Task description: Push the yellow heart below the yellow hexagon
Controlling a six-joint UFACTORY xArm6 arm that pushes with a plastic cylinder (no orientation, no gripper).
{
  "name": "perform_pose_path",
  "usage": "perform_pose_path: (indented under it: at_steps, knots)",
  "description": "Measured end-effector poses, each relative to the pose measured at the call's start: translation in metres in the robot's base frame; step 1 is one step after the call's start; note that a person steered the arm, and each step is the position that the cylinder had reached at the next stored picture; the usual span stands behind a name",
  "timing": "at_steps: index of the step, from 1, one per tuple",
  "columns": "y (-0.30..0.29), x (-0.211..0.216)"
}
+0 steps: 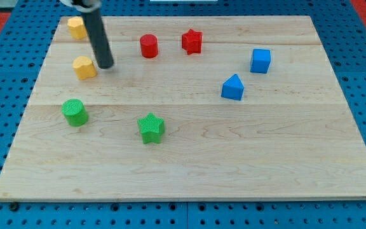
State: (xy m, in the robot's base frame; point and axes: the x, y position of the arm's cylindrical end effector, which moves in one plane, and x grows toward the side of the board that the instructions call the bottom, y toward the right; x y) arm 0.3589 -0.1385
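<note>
The yellow heart (84, 67) lies on the wooden board near the view's upper left. The yellow hexagon (76, 27) sits above it, close to the board's top left corner, a gap apart. My tip (105, 65) rests on the board just to the right of the yellow heart, very close to it or touching its right side. The dark rod rises from the tip up and to the left, out of the view's top.
A red cylinder (149, 46) and a red star (192, 41) sit at top centre. A blue cube (260, 60) and a blue triangular block (232, 87) are at right. A green cylinder (75, 112) and a green star (151, 128) lie lower left. The board (265, 159) has blue pegboard around it.
</note>
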Motion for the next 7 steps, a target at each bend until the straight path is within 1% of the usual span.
perform_pose_path:
  at_steps: [1, 2, 3, 4, 5, 6, 7]
  knots:
    - [-0.031, 0.012]
    - [-0.092, -0.005]
    - [-0.107, -0.041]
    - [-0.112, -0.067]
    - [-0.155, -0.032]
    - [-0.166, -0.044]
    - [-0.154, -0.096]
